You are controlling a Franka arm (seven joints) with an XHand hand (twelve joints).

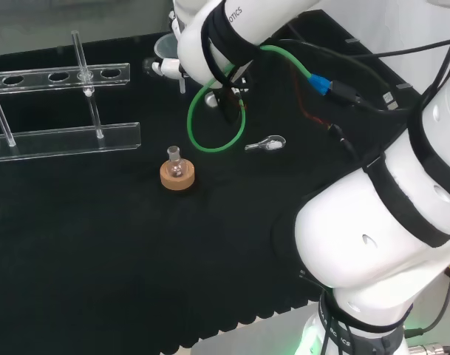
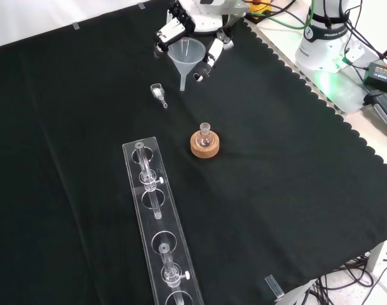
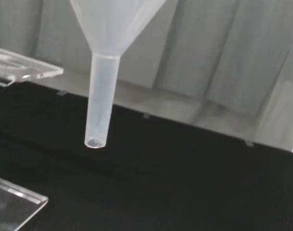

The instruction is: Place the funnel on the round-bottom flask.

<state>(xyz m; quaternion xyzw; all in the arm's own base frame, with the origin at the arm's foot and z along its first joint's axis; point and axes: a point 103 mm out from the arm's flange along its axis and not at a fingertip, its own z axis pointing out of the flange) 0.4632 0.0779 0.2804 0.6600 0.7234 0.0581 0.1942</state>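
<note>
A clear plastic funnel point(image 2: 183, 56) hangs upright above the cloth at the top of the front view, stem pointing down. The hand point(image 2: 203, 19) is shut on it, with fingers point(image 2: 213, 52) curled on both sides of the cone. In the head view the funnel's rim point(image 1: 165, 47) and part of the hand point(image 1: 165, 68) peek out left of the arm's link. The wrist view shows the funnel's stem point(image 3: 100, 96) close up, its end free in the air. The small round-bottom flask point(image 2: 205, 133) stands on a cork ring point(image 2: 205, 147), nearer the camera than the funnel and apart from it; the head view shows the flask point(image 1: 174, 164) too.
A clear test-tube rack point(image 2: 158, 222) with tubes lies lengthwise left of the flask in the front view; in the head view the rack point(image 1: 62, 137) is at the back left. A small clear scoop point(image 2: 158, 92) lies just left of the funnel's stem. The cloth's scalloped edge point(image 2: 320, 101) runs at right.
</note>
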